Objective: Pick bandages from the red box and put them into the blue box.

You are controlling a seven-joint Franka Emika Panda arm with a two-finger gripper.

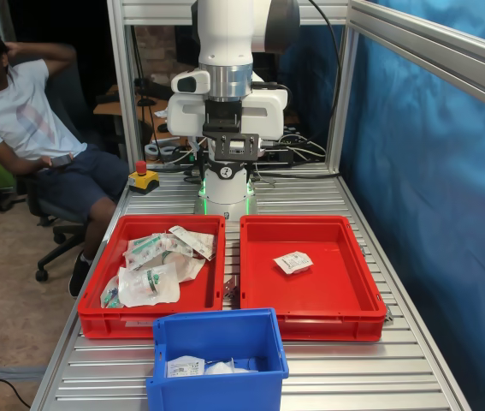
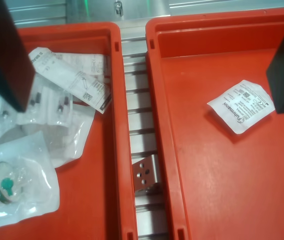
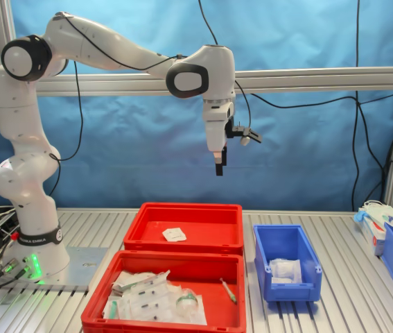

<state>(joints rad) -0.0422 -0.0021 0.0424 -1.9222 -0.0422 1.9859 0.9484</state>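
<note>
Fingers (image 2: 147, 60) apart and empty, white bandage packet (image 2: 242, 106) printed "Fuhrmann" lying in red box (image 2: 222, 190)

I see glossy smooth plastic on the red box (image 2: 217, 175) and blue box (image 1: 216, 336), crinkly white bandage wrapper (image 2: 242, 105), ribbed matt metal table (image 1: 370, 368).

Rises from a base at one end of the bench (image 3: 335, 312), bends high at the elbow and reaches out level over it; wrist turned straight down; gripper (image 3: 218, 167) hangs well above the bench surface, empty; fingers (image 2: 4, 55) spread wide apart in the wrist view.
</note>
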